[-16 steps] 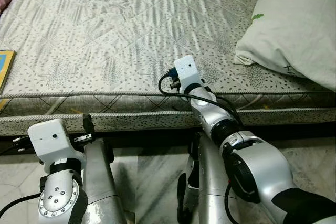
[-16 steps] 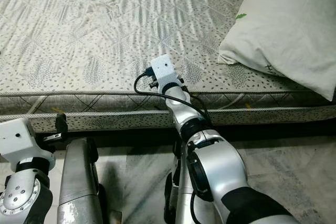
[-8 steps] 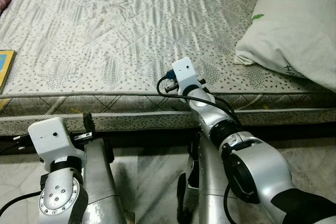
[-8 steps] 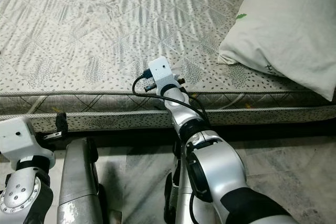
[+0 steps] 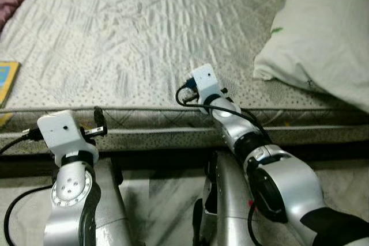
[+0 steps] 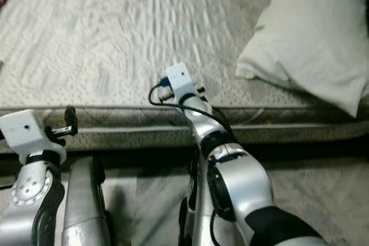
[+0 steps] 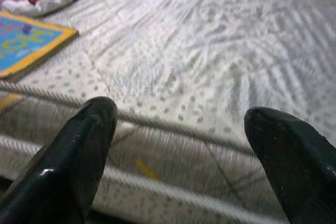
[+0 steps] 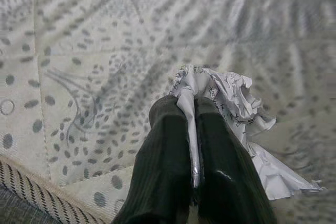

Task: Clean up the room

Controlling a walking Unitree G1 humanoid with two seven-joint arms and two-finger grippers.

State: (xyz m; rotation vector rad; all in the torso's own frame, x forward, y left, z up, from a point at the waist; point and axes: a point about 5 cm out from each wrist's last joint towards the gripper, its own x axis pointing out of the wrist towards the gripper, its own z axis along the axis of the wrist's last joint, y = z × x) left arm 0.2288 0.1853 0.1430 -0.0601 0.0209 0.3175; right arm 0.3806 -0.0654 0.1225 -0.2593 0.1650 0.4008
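Left eye view: I have the right arm (image 5: 230,122) reaching over the bed (image 5: 144,38) edge at 12 o'clock; its pincer is hidden behind the wrist camera. A pillow (image 5: 323,44) lies at 2 o'clock and a book (image 5: 7,79) at 9 o'clock on the mattress. The picture is blurred.

Right eye view: same scene; the left arm (image 6: 29,159) sits low at 8 o'clock, short of the mattress edge.

Left wrist view: the left pincer (image 7: 184,145) stands wide, holding nothing, facing the bed edge with the book at 10 o'clock beyond.

Right wrist view: the right pincer (image 8: 194,145) is clamped on a crumpled paper (image 8: 231,103), which bulges past the fingertips just above the mattress.

I judge the pick-up done; next, the paper needs carrying to a bin, keeping the grip firm.
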